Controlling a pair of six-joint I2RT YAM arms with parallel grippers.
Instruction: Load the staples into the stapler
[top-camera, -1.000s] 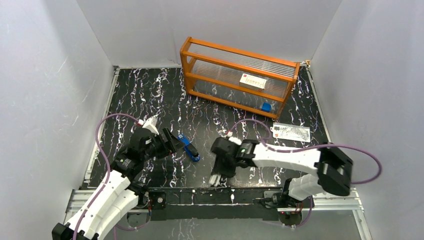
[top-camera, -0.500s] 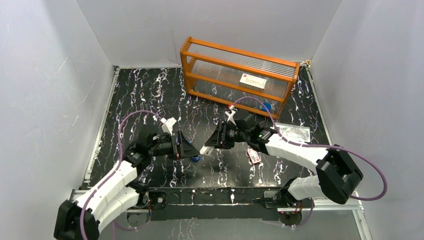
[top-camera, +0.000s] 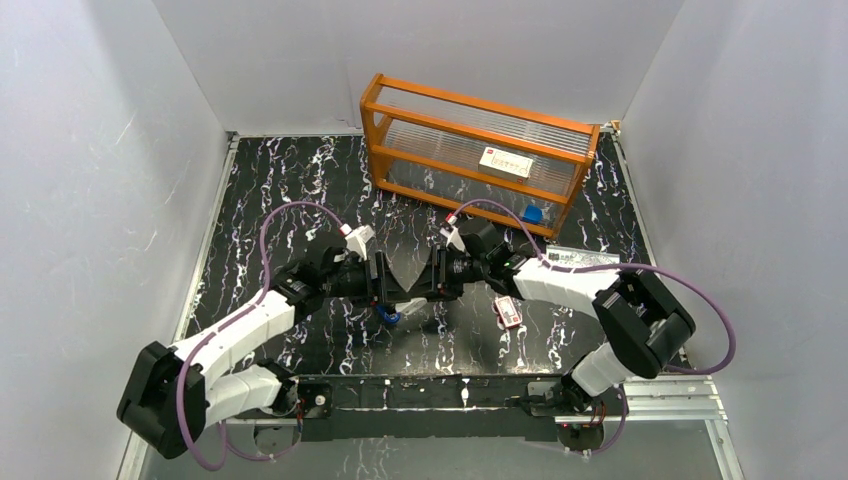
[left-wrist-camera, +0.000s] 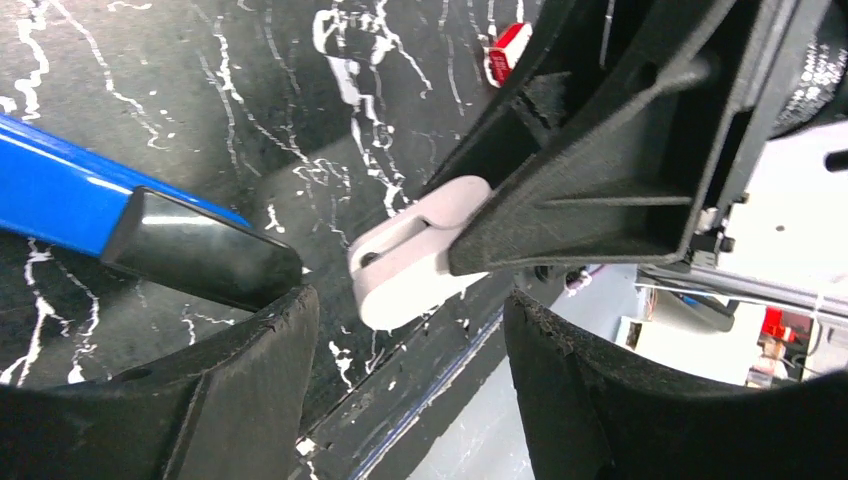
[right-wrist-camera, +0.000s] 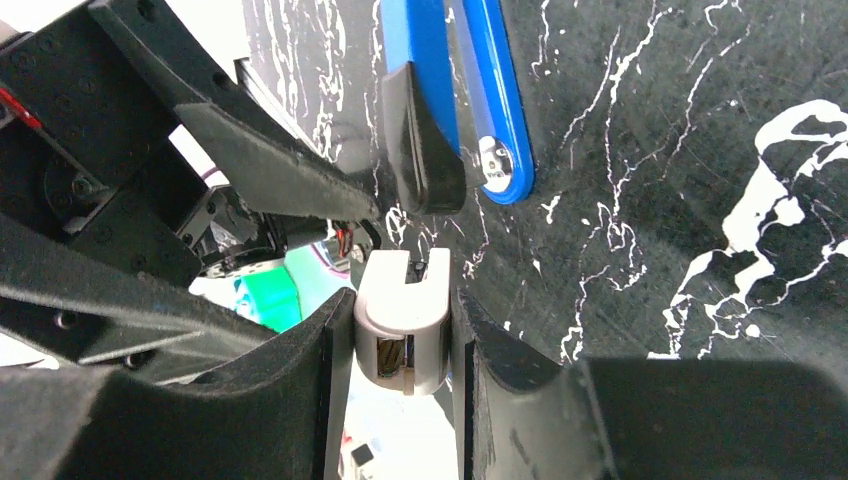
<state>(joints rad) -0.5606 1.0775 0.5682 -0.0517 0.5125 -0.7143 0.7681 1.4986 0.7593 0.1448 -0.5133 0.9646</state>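
Right end effector (right-wrist-camera: 405, 305) is clamped on a small white rounded plastic piece (right-wrist-camera: 402, 335). Left end effector (left-wrist-camera: 410, 320) stands wide open and empty, facing it.

Slim blue stapler with black front end (right-wrist-camera: 495, 100) lies on the black marbled surface (top-camera: 300, 190) just beneath both. Its long axis points toward the right end effector.

Small red-and-white cardboard staple box (top-camera: 508, 312) lies beside the right arm.

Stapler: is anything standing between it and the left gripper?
Nothing visible. The stapler lies beside the open left gripper; the right gripper's white piece hangs ahead of its jaws, not in that path.

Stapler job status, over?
Left hand open. Right hand shut on small white rounded piece. Slim blue black-tipped stapler lying beneath, ungripped. Red-and-white staple box lies apart.
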